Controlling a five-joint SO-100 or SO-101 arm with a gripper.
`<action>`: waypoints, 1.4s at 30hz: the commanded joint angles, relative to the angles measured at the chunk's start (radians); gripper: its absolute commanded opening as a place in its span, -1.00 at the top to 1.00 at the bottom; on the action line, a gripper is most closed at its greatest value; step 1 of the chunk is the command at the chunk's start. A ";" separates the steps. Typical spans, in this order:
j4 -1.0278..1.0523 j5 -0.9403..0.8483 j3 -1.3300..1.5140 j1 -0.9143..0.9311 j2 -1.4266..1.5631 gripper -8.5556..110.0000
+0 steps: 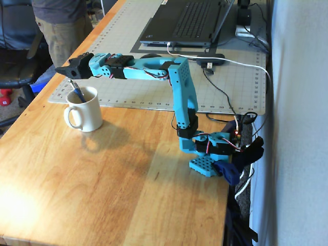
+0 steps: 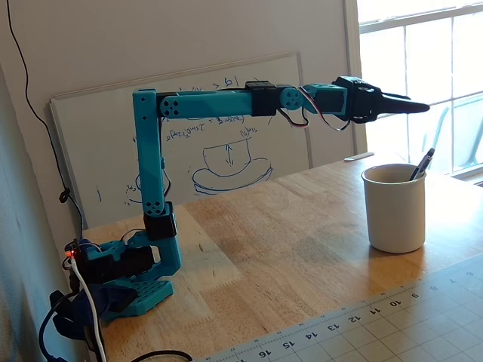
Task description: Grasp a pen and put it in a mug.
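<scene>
one wooden table point(image 1: 102, 174), whiteboard point(image 2: 219, 143) behind

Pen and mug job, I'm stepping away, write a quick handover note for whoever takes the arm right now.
Gripper: empty, up above the mug; whether it is open or shut cannot be told from either fixed view.
Pen: inside the mug, leaning on the rim, its top end sticking out. In the other fixed view the pen leans away from the arm's base.
Done: pen is in the mug.
Left: probably just pull the arm back; the mug stands upright near the table edge.
</scene>
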 commanded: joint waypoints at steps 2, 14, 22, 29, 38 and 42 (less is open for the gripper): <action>-0.017 0.009 -0.031 -0.034 0.213 0.43; 0.442 -0.224 -0.029 -0.046 0.480 0.72; 0.830 -0.816 -0.020 -0.135 0.601 0.76; 1.256 -1.227 -0.020 -0.155 0.660 0.75; 1.543 -1.459 0.221 -0.181 0.825 0.75; 1.473 -1.462 0.453 -0.236 0.943 0.75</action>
